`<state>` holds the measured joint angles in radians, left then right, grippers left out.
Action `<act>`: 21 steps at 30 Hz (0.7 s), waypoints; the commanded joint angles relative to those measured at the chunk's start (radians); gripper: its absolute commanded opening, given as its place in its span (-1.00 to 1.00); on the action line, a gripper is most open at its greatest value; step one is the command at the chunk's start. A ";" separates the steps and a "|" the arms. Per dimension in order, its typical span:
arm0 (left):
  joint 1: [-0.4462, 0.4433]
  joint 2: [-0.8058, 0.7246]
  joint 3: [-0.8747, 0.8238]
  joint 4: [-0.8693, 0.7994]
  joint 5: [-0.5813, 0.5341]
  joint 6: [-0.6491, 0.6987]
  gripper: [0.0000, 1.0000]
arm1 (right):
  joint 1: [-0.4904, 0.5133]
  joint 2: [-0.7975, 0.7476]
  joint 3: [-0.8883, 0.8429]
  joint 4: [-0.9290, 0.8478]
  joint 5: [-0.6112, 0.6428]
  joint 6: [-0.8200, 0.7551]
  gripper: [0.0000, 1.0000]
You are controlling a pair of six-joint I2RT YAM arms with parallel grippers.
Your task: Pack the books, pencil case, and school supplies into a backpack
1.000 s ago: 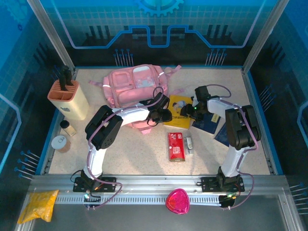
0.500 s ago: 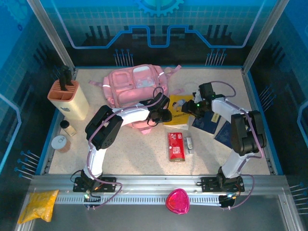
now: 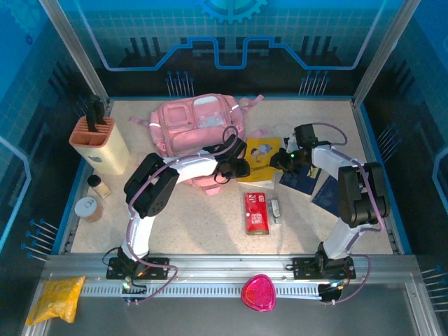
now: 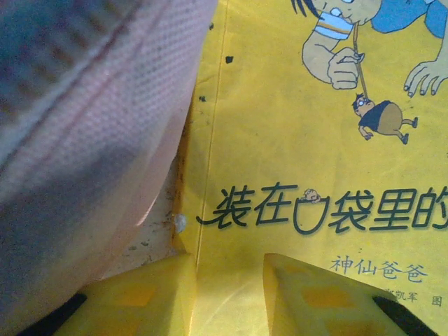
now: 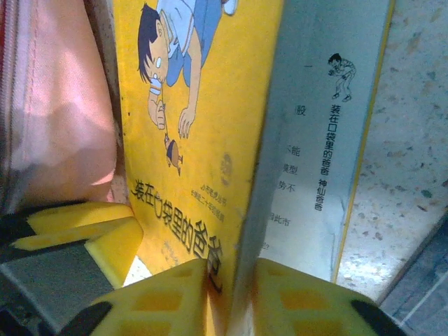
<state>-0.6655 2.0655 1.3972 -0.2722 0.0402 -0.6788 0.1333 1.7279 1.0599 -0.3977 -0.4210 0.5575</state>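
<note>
The thin yellow book [image 3: 259, 155] lies just right of the pink backpack [image 3: 199, 126]. My right gripper [image 3: 281, 162] is shut on the book's right edge, and in the right wrist view its fingers [image 5: 168, 294] pinch the cover [image 5: 203, 140] beside a white page. My left gripper [image 3: 241, 166] stands at the book's left edge by the backpack [image 4: 84, 126]. Its jaws [image 4: 227, 262] are apart, with the yellow cover [image 4: 294, 140] showing between them. Two navy books [image 3: 302, 178] lie to the right. The red pencil case [image 3: 257, 213] and the small grey-white piece [image 3: 275, 208] lie nearer the front.
A beige knife block [image 3: 100, 143], a small bottle [image 3: 99, 185] and a round jar [image 3: 89, 208] stand along the left side. A pink heart-shaped thing [image 3: 258, 292] and a yellow bag [image 3: 56, 297] rest on the front ledge.
My right gripper has closed on the yellow book's right edge and shifted slightly right. The left arm has stayed where it was.
</note>
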 commanded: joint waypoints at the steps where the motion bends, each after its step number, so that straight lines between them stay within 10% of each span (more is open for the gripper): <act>1: 0.001 0.056 -0.029 -0.035 -0.017 0.000 -0.35 | -0.007 -0.035 -0.008 0.011 -0.069 0.002 -0.69; 21: 0.013 -0.181 -0.087 0.005 0.045 -0.020 -0.01 | -0.029 -0.156 -0.017 0.046 -0.126 0.031 -1.00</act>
<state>-0.6643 1.9957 1.3476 -0.2619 0.0650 -0.6819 0.1211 1.6482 1.0451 -0.3817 -0.4889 0.5793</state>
